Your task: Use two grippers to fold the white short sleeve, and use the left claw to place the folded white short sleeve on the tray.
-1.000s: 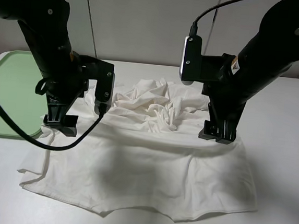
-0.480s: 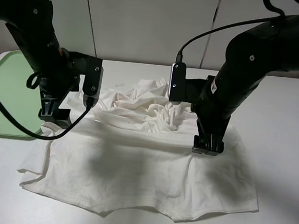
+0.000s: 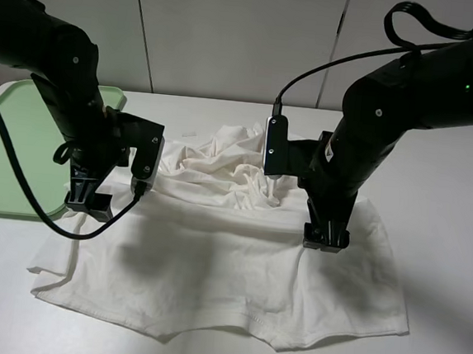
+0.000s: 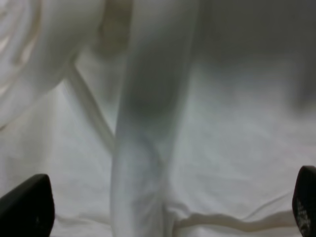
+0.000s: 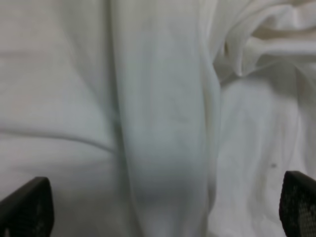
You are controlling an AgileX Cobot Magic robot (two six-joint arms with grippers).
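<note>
Cloth covers most of the middle of the bench (image 3: 454,196): the white short sleeve (image 3: 228,267) lies spread there. Its near half is rather flat, with the hem toward the camera, and its far half is pushed together into a heap of wrinkles between the two arms. The left hand (image 3: 88,201) stands at the left border of the shirt and points down. The right hand (image 3: 326,237) stands over the right part of the shirt, also pointing down, just in front of the wrinkled heap. Both hands are opened wide and hold nothing. In the left wrist view only the two black fingertips (image 4: 27,207) show, far from each other at the edges of the picture, and a raised fold of the white cloth runs between them without being pinched. The right wrist view shows the same: black fingertips (image 5: 27,207) wide apart, with a soft ridge of the shirt in the gap, free of both. Whether the tips press on the cloth or are only very near to it, I cannot tell. The tray (image 3: 15,149), light green, lies at the left end of the bench, partly hidden behind the left arm. The left edge of the shirt comes close to the tray's near corner, but the shirt lies on the bench. A black cable (image 3: 74,231) loops down from the left arm across this edge.
</note>
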